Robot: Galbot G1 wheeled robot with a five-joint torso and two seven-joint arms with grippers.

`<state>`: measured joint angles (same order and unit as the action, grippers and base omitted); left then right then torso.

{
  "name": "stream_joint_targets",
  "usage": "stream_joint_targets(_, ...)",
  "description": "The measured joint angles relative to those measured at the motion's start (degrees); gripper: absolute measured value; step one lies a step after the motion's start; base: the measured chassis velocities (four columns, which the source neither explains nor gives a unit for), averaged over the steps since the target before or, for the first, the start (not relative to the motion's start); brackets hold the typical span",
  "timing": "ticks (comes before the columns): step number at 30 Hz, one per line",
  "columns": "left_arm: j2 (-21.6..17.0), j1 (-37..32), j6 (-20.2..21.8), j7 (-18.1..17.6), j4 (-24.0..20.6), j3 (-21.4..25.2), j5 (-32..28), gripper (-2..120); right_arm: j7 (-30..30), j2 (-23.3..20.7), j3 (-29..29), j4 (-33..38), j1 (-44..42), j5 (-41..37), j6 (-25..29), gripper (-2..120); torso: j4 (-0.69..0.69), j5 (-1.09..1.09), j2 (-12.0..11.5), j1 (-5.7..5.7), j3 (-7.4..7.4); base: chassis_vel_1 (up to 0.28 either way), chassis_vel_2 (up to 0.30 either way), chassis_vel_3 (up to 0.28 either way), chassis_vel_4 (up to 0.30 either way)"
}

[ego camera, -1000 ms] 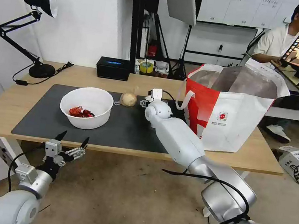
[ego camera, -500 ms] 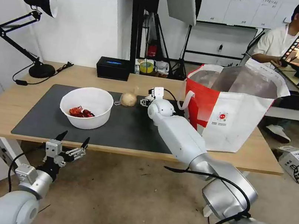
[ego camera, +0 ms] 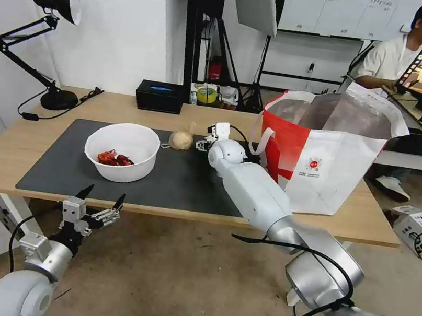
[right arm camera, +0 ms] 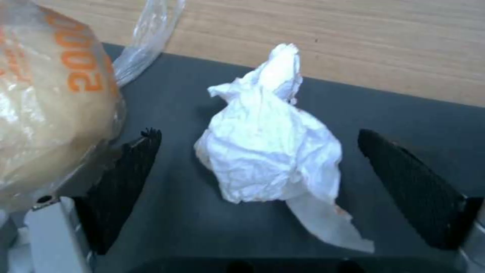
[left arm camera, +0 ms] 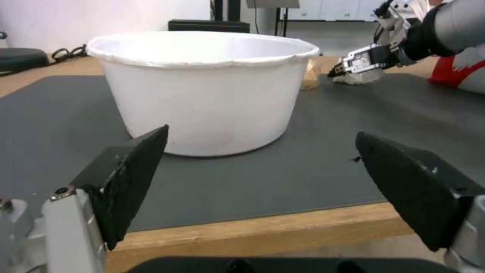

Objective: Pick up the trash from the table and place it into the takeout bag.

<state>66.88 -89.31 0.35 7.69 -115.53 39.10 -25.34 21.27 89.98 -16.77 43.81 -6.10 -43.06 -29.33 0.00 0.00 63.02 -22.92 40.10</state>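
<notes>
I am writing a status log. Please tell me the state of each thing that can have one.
Takeout bag: upright, mouth open.
White bowl: upright, red scraps inside.
Tissue: crumpled, lying on the mat between the open right hand's fingers, not gripped.
Wrapped lump: on the mat, untouched.
Right hand: open.
Left hand: open, before the table edge.

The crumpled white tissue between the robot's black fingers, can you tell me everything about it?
The crumpled white tissue is a wrinkled wad of thin paper with a twisted peak at one end and a flat torn flap, faintly orange-stained, at the other. It lies on the dark grey mat, close beside the beige round wrapped lump in clear plastic but apart from it. The right gripper has its black fingers spread on either side, neither touching the tissue.
</notes>
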Motion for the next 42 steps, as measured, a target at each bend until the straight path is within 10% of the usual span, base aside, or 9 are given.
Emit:
stream_joint_targets(28,0.07,-0.34,0.00,-0.09,-0.33,-0.61,0.02,100,0.13,-0.11,0.05,0.73,-0.78,-1.49,-0.62,5,0.00,0.00,0.00,0.00,0.00,0.000,0.000,0.000,0.000)
stream_joint_targets(42,0.19,-0.55,0.01,-0.09,-0.72,-0.61,0.02,100,1.19,-2.53,0.63,7.54,-2.45,-3.85,-0.52,0,0.00,0.00,0.00,0.00,0.00,0.000,0.000,0.000,0.000)
